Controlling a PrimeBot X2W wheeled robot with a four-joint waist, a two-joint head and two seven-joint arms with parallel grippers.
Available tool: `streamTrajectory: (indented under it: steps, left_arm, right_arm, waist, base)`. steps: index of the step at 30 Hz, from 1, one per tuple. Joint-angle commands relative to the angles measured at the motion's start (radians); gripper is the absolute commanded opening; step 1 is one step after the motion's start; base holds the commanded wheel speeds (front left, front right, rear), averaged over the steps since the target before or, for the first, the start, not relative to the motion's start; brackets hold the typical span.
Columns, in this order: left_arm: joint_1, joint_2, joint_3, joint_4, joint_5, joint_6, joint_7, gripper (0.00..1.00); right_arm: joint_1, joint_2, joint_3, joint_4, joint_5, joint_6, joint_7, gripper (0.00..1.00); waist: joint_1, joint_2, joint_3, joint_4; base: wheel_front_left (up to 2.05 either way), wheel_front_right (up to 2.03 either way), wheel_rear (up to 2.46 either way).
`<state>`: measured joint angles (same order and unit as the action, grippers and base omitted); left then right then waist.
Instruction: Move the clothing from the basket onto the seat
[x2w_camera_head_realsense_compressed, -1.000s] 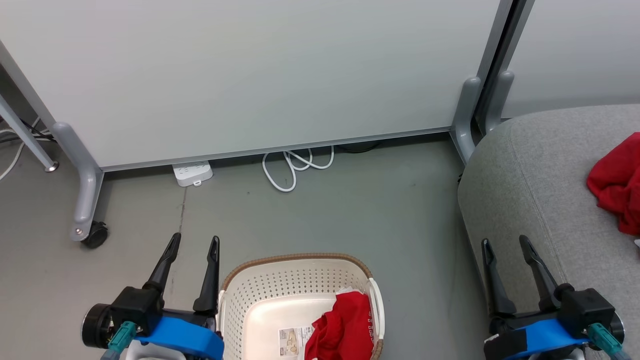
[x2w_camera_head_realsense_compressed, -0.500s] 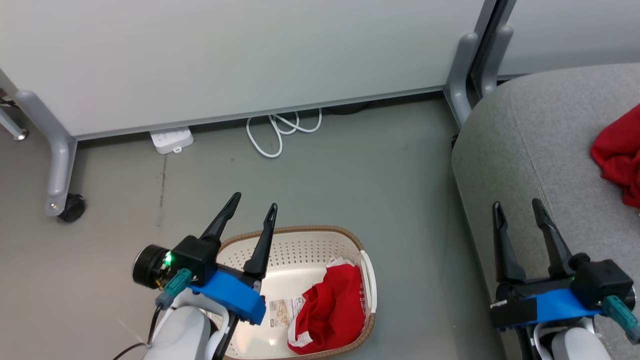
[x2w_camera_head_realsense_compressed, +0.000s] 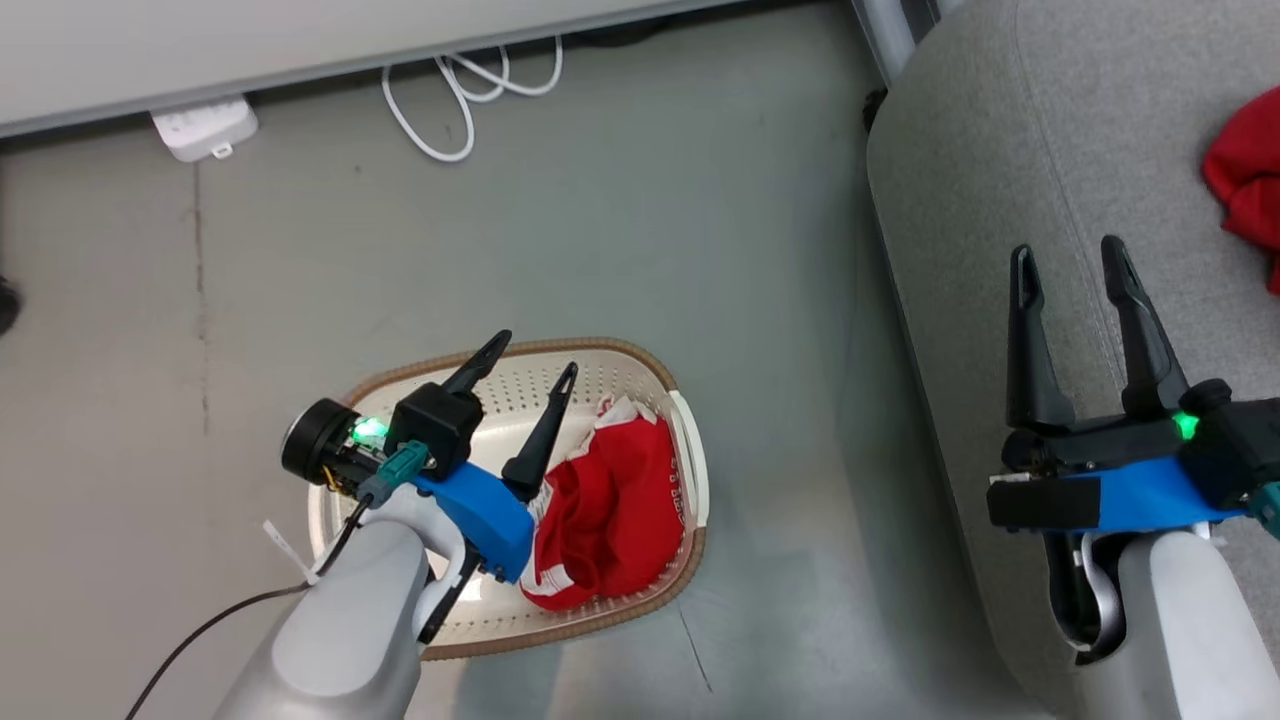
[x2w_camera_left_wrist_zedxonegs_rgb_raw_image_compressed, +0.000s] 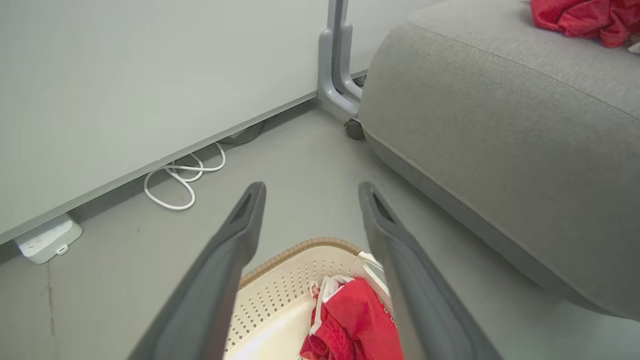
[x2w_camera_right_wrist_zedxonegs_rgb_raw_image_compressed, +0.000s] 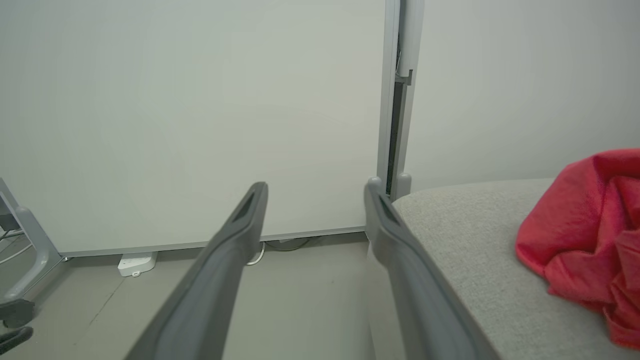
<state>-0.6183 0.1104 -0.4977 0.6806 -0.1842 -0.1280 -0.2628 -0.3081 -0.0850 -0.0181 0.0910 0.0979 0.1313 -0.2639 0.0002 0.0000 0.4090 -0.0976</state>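
Head view, looking down on the grey floor.

- Cream-white perforated plastic laundry basket with a brown woven-look rim sits on the floor at 7 o'clock from frame centre.
- One crumpled bright red sports garment with white striped trim lies inside, in the basket's 3 o'clock half. White trim shows at its 11 and 7 o'clock edges. Small white marks run along its 3 o'clock edge, too small to read.
- Left gripper hangs over the basket's 10 o'clock part, long dark fingers pointing to 1 o'clock. Jaws spread wide, nothing between them. In the left wrist view the garment lies below the gripper, untouched.
- Large light grey woven upholstered seat with rounded edges fills the 3 o'clock side, just beside the basket but apart from it.
- Second red garment, bunched, lies on the seat at the frame's 3 o'clock edge.
- Right gripper hovers over the seat near its 9 o'clock edge, pointing to 12. Jaws wide apart and empty; the bunched garment is at its 2 o'clock, well apart.
- White coiled cable and white power strip lie on the floor at 11 o'clock.
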Motion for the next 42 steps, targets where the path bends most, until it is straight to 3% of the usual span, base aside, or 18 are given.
streamTrajectory:
  steps: [1, 21, 31, 42]
  left_arm:
    - [-0.017, 0.008, -0.006, 0.009, -0.004, -0.004, -0.003, 1.00]
    - [-0.287, 0.049, -0.274, 0.424, -0.072, -0.002, -0.003, 1.00]
    - [-0.375, 0.064, -0.424, 0.529, -0.124, -0.002, 0.039, 1.00]
    - [-0.428, 0.102, -0.510, 0.577, -0.180, -0.002, 0.122, 1.00]
  right_arm:
    - [-0.019, 0.004, 0.001, -0.005, 0.000, -0.001, -0.001, 1.00]
    - [-0.193, 0.029, 0.041, -0.055, 0.004, -0.001, -0.001, 1.00]
    - [-0.229, 0.035, 0.055, -0.086, 0.006, -0.001, -0.001, 1.00]
    - [-0.236, 0.036, 0.053, -0.111, 0.018, -0.001, -0.001, 1.00]
  waist:
    - [-0.0002, 0.0000, 0.061, -0.031]
    - [-0.0002, 0.0000, 0.385, -0.102]
    - [-0.0002, 0.0000, 0.494, -0.129]
    - [-0.0002, 0.0000, 0.572, -0.152]
  base:
    - [0.00, 0.00, 0.00]
    - [0.00, 0.00, 0.00]
    - [0.00, 0.00, 0.00]
    - [0.00, 0.00, 0.00]
